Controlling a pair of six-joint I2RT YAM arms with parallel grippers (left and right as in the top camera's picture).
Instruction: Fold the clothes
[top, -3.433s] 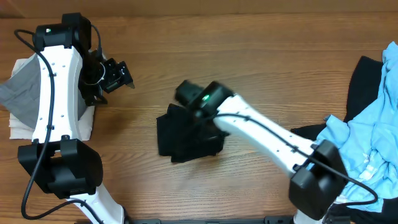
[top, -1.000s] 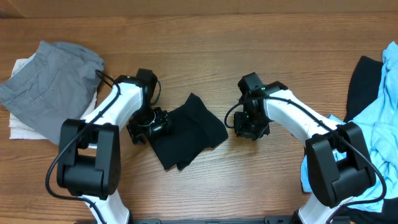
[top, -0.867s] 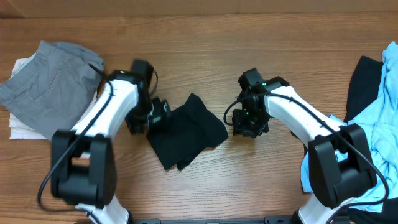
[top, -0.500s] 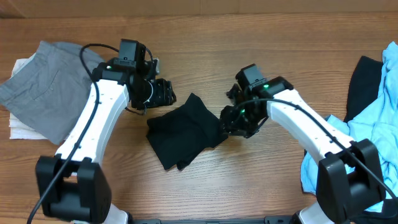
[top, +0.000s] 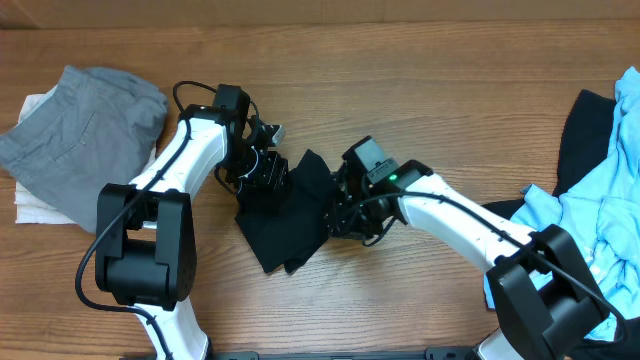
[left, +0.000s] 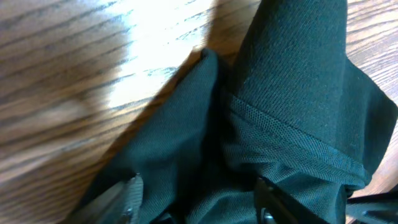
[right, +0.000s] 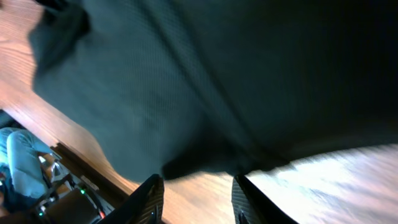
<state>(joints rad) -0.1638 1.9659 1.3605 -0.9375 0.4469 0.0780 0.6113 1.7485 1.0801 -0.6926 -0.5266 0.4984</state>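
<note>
black shirt (top: 300, 215): light, limp; to be pinched at hemmed edge.
left hand (left: 198, 199): astride fabric; grip cannot be told.
right hand (right: 198, 196): released.

The shirt (top: 290, 225) lay between the left gripper (top: 262, 172) and right gripper (top: 342, 210), a pile (top: 80, 140) far left, a heap (top: 600, 200) far right.

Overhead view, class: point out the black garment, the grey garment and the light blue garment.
black garment (top: 288, 228): overhead view, on its flat lower middle.
grey garment (top: 85, 140): overhead view, on its centre.
light blue garment (top: 590, 235): overhead view, on its rumpled middle.
</note>
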